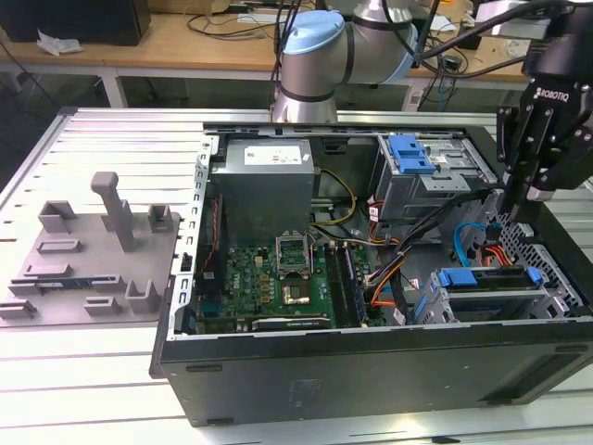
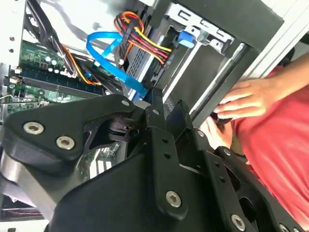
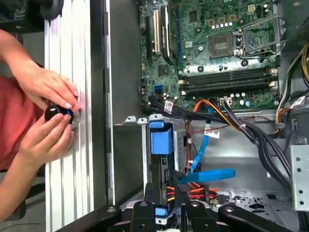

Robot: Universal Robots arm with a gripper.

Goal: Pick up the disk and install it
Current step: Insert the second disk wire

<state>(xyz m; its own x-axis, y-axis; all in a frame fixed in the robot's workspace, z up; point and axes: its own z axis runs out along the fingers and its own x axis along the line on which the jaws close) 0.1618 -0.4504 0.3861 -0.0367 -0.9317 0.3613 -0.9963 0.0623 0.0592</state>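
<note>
Currently, item one: the disk (image 1: 486,278), blue-framed, is standing on edge in the lower drive cage at the near corner of the computer case (image 1: 371,371), on the exterior view's right. It is sitting level between the cage rails, which suggests it is already seated rather than waiting to be carried. Nothing is gripping it.

Item two: the end effector (image 1: 526,199) is hanging just above and slightly beyond that cage, pointing down at a slant into the case. It is standing clear of the disk's frame. It is partly open. In the first wrist view the end effector (image 3: 166,212) is looking down over the cage, where a blue carrier tab (image 3: 161,140) is showing edge-on.

Item three: a blue ribbon cable (image 3: 210,173) and a bundle of red and orange leads are looping beside the cage, close under the tool, likely crowding any descent.

Item four: the arm (image 1: 315,56) is reaching in from the far side of the bench (image 1: 93,371), its elbow joint standing beyond the power supply (image 1: 269,181).

Item five: the motherboard (image 1: 278,283) is lying exposed in the case middle.

Item six: a person's hands (image 3: 48,116) are working a small dark knob at the bench edge outside the case wall, apart from the tool.

Item seven: a grey fixture plate (image 1: 83,269) is resting on the exterior view's left, well apart.
</note>
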